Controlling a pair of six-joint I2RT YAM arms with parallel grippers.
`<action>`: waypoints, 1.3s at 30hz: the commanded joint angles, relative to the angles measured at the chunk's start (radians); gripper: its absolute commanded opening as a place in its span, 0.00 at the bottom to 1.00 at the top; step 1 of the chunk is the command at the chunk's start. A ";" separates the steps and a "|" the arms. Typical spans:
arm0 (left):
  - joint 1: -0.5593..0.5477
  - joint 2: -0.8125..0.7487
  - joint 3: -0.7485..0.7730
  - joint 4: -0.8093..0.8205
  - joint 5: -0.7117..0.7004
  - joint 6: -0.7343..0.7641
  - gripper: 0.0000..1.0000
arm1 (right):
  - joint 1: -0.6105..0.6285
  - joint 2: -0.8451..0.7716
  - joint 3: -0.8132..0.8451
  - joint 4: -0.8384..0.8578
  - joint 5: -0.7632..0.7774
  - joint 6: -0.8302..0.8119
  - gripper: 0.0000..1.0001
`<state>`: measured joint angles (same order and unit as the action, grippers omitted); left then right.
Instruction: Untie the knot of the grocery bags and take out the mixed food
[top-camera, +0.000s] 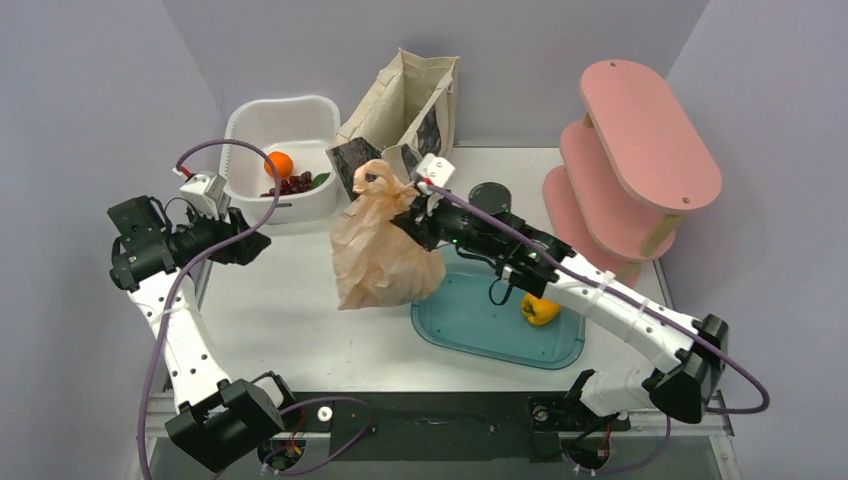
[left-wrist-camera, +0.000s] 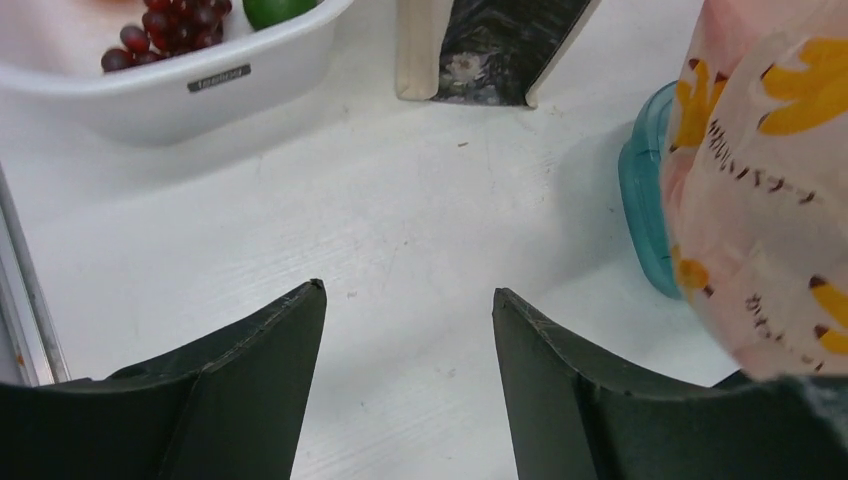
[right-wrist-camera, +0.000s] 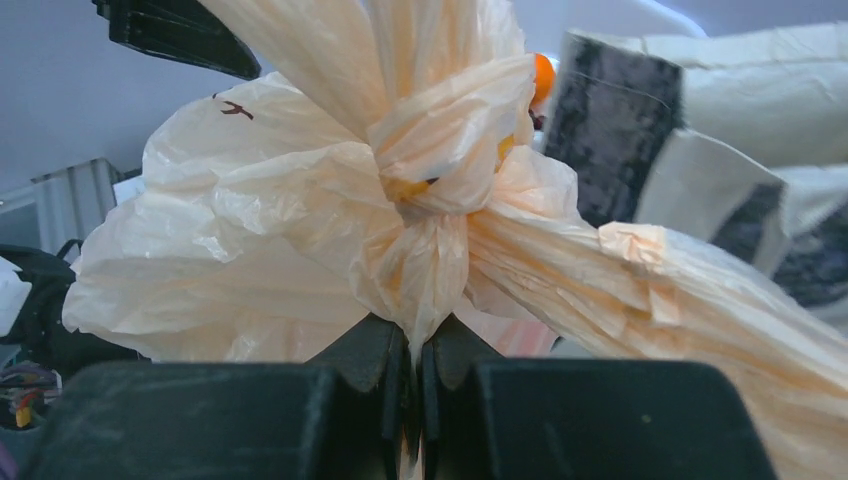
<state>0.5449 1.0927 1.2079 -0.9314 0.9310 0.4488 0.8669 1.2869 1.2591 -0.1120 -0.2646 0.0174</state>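
Observation:
The peach-orange plastic grocery bag (top-camera: 385, 255) hangs bulging from my right gripper above the table's middle, its knot (top-camera: 378, 180) on top. My right gripper (top-camera: 413, 195) is shut on a fold of the bag's plastic just under the knot (right-wrist-camera: 440, 150), the film pinched between the fingers (right-wrist-camera: 375, 350). My left gripper (top-camera: 248, 240) hovers open to the bag's left, apart from it, with only bare table between its fingertips (left-wrist-camera: 300, 310). The bag (left-wrist-camera: 770, 180) fills the right edge of the left wrist view. The cream canvas tote (top-camera: 405, 105) stands open behind. The mixed food is hidden inside the bag.
A white bin (top-camera: 300, 205) at the back left holds an orange, grapes and something green. A teal tray (top-camera: 480, 335) with a yellow pepper (top-camera: 540, 310) lies right of the bag. A pink tiered shelf (top-camera: 640, 150) stands at the right.

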 joint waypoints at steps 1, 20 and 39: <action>0.085 0.028 0.112 -0.247 -0.047 0.009 0.60 | 0.074 0.107 0.079 0.223 -0.025 0.013 0.00; 0.129 -0.007 0.133 -0.242 -0.002 0.025 0.64 | 0.185 0.401 -0.200 0.767 0.033 -0.359 0.00; -0.250 -0.049 0.030 -0.383 0.204 0.591 0.62 | 0.201 0.317 -0.398 1.018 -0.058 -0.551 0.00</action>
<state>0.3908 1.0821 1.2636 -1.4895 1.1336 1.1069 1.0683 1.6489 0.8669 0.7898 -0.2409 -0.4885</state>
